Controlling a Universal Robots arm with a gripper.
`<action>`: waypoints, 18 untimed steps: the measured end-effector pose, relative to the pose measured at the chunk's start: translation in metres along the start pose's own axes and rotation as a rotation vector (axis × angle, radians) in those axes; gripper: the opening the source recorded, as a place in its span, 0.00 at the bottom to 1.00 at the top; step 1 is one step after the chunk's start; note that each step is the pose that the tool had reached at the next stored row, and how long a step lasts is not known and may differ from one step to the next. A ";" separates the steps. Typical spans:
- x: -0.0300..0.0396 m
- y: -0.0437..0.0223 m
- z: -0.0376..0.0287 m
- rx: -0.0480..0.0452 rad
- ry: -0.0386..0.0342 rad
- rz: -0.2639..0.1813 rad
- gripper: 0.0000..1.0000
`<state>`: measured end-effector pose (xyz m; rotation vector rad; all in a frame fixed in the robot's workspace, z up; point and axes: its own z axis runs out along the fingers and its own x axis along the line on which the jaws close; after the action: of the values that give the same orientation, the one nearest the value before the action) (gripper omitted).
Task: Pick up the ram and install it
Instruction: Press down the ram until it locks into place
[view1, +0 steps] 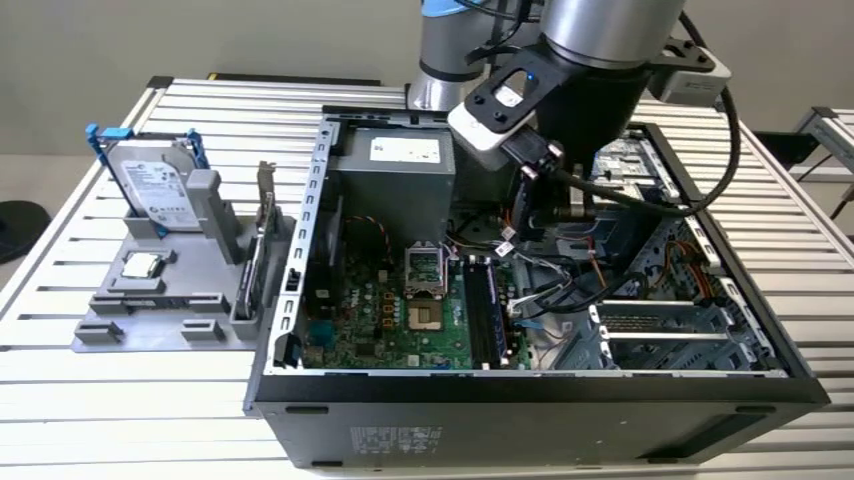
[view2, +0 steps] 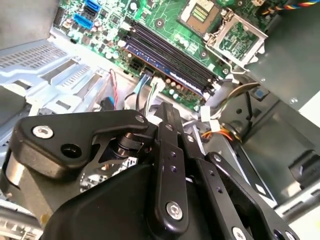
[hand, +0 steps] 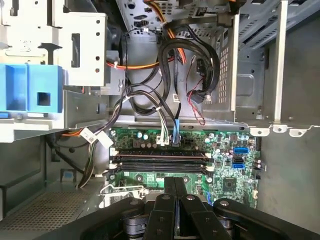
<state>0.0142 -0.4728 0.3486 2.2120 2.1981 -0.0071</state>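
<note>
The ram (view1: 482, 308) stands on edge in a memory slot of the green motherboard (view1: 387, 320), inside the open computer case. In the second wrist view the ram (view2: 172, 64) is a long dark strip among the parallel slots. In the first wrist view the ram (hand: 160, 156) lies in the slot row nearest the cables. My gripper (hand: 175, 180) hovers above the board just beside those slots, its black fingers pressed together with nothing between them. It shows the same way in the second wrist view (view2: 166, 109). It is apart from the ram.
The case walls (view1: 534, 385) ring the board. Loose cable bundles (hand: 165, 100) hang close to the slots, and the open processor socket (view2: 205, 15) sits beside them. A grey fixture (view1: 160, 300) at the exterior view's left holds a silver hard drive (view1: 154, 185) and a bracketed card (view1: 263, 235).
</note>
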 end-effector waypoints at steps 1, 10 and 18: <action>0.0000 0.0000 -0.0027 0.0000 -0.0001 0.000 0.00; -0.0004 0.0003 -0.0206 0.0001 -0.0001 0.000 0.00; -0.0005 0.0003 -0.0226 0.0001 -0.0013 0.000 0.00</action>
<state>0.0142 -0.4728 0.3712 2.2113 2.1975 -0.0086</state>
